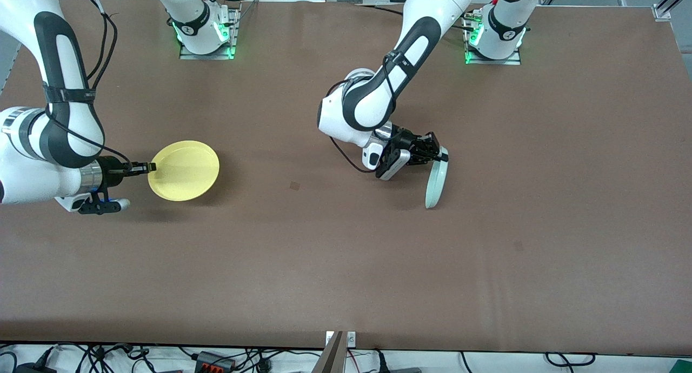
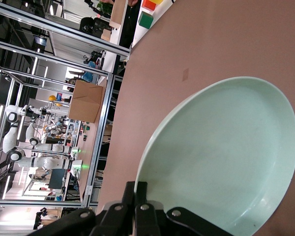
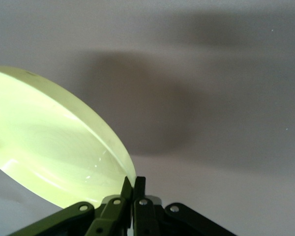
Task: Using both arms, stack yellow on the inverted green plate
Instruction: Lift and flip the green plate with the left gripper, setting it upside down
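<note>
Item 1, green plate (image 1: 436, 185). Stood nearly on edge over the middle of the table (image 1: 346, 265), toward the left arm's end. Its upper rim was clamped in the left gripper (image 1: 440, 155), whose fingers were fully closed on that rim. Its lower rim was at or just above the tabletop; contact could not be told. In the left wrist view the plate's hollow face (image 2: 226, 162) was turned toward the camera, and the rim ran straight out from the fingers (image 2: 137, 196). Judged mid-turn, not yet lying upside down.

Item 2, yellow plate (image 1: 184, 170). Held roughly level and hollow side up, lifted off the table as its shadow in the right wrist view suggested, toward the right arm's end. The right gripper (image 1: 151, 168) was shut on the rim nearest that arm. In the right wrist view the plate (image 3: 54, 147) spread away from the pinched fingers (image 3: 132, 189).

Governing relation: the two plates were well apart along the length of the table, at much the same depth from the front camera. The yellow plate extended from its gripper toward the other arm. The yellow plate would likely need to travel across toward the green one, and only once the green one was laid face down.
</note>
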Robot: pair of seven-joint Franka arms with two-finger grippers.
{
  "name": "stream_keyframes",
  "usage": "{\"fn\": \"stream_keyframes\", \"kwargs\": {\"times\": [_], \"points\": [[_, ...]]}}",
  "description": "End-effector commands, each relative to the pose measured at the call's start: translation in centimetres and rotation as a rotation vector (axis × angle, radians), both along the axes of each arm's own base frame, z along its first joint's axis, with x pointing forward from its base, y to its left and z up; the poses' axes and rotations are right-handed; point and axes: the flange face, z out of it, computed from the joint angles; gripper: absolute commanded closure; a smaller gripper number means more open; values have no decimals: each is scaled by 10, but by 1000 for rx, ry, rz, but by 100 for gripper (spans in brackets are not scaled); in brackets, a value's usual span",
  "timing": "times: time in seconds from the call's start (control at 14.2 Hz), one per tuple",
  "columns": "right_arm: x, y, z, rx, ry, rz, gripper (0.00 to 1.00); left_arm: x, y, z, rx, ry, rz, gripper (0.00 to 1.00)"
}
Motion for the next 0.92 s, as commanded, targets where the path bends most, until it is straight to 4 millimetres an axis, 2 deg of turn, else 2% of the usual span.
{"fn": "stream_keyframes", "kwargs": {"times": [0.0, 0.14, 0.28, 0.35, 0.63, 0.77, 0.85], "points": [[2, -5, 9, 24, -6, 7, 100, 3, -26, -24, -106, -27, -76, 85], [1, -7, 10, 22, -3, 6, 100, 7, -41, -29, -203, -39, -155, 56], [4, -8, 18, 20, -3, 10, 100, 9, -54, -29, -285, -46, -206, 14], [6, -9, 22, 18, -6, 13, 100, 10, -64, -27, -346, -56, -237, 0], [7, -12, 24, 14, -10, 9, 100, 10, -100, -8, -683, -51, -248, 0], [11, -9, 31, -2, -26, 24, 100, 13, -106, 0, -758, -60, -248, 0], [12, -7, 34, -4, -32, 26, 100, 21, -102, 17, -791, -72, -223, 0]]}}
